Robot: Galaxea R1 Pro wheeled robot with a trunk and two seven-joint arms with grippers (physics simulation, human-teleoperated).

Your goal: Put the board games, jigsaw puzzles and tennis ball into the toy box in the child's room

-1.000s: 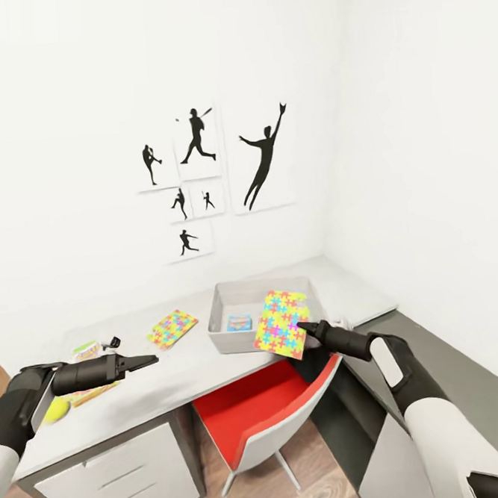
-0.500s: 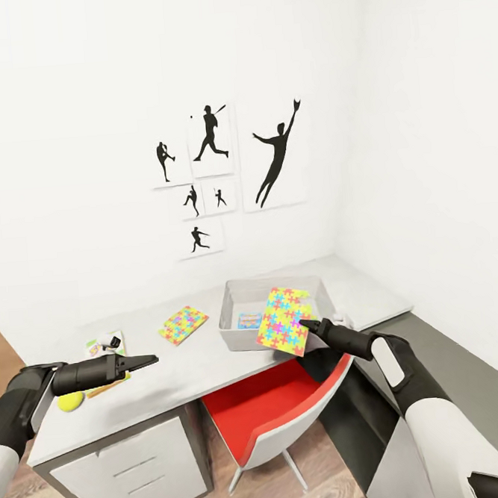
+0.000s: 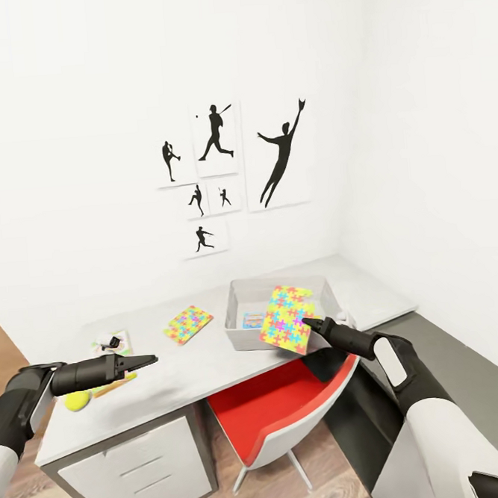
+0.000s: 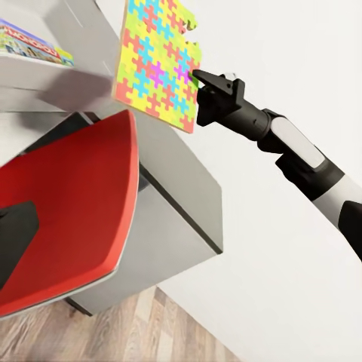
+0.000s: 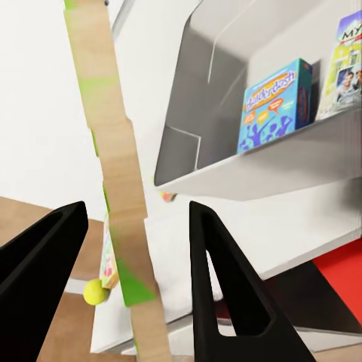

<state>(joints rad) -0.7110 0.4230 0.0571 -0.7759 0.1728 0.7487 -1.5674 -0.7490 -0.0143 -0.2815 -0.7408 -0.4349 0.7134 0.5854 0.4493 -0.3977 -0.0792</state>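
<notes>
Puzzle [image 3: 286, 319] in right gripper [image 3: 309, 324] hides toy box [image 3: 244, 333] front wall.

The right gripper [image 3: 309, 323] pinches a bright jigsaw puzzle [image 3: 285, 319], tilted up on edge between its jaws, just in front of the grey toy box [image 3: 240, 326]. Inside the box stands a blue board game [image 5: 274, 104]. Far from the jaws, a second puzzle [image 3: 187, 323] lies flat, and a yellow tennis ball [image 3: 76, 400] sits under the left gripper [image 3: 149, 359].

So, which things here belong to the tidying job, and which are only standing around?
Job: held jigsaw puzzle in the right gripper; second jigsaw puzzle; tennis ball; board game on the table; toy box; board games inside it.

Not part: red chair; wall pictures; drawers.
</notes>
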